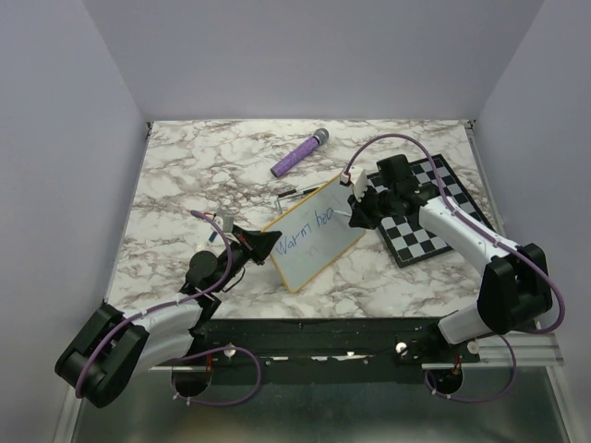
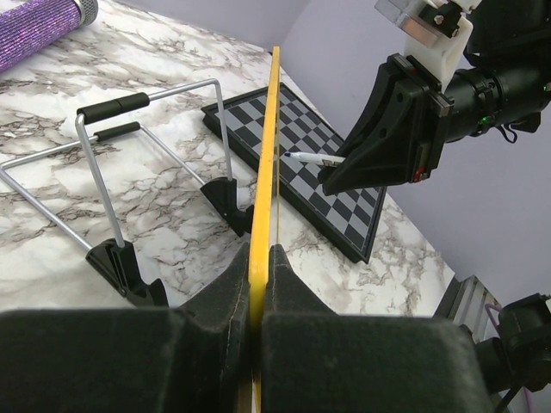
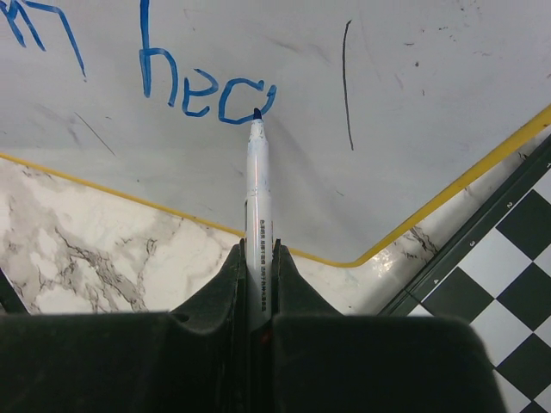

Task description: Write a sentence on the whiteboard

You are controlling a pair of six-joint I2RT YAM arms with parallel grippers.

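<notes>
At the near left of the worktop (image 1: 185, 185), the left tool (image 2: 260, 258) is pressed together on the yellow frame of the whiteboard (image 1: 319, 254), pinching the board's near-left end so that it shows edge-on in the left wrist view. The board lies in the middle of the worktop, its long axis running from near left to far right. A wire stand (image 2: 146, 99) shows on the marble behind it.

The sentence (image 1: 309, 224) so far reads "Warm hea" in blue along that axis. The right tool (image 3: 256, 258) comes in from the far-right end, clamped on a marker (image 3: 256, 189) whose tip touches the board at the end of the "a". Judging from this, the step in hand is finishing "hearts". The blank board the coming strokes need lies to the right of the tip, along the long axis toward the far-right frame corner. The right arm is the nearer one to that stretch, and the left only steadies.

Beyond the right tool a chessboard (image 1: 434, 217) lies flat beside the whiteboard's far-right corner. Farthest off, a purple glittery stick (image 1: 300, 154) lies by itself. No container shows in any view.
</notes>
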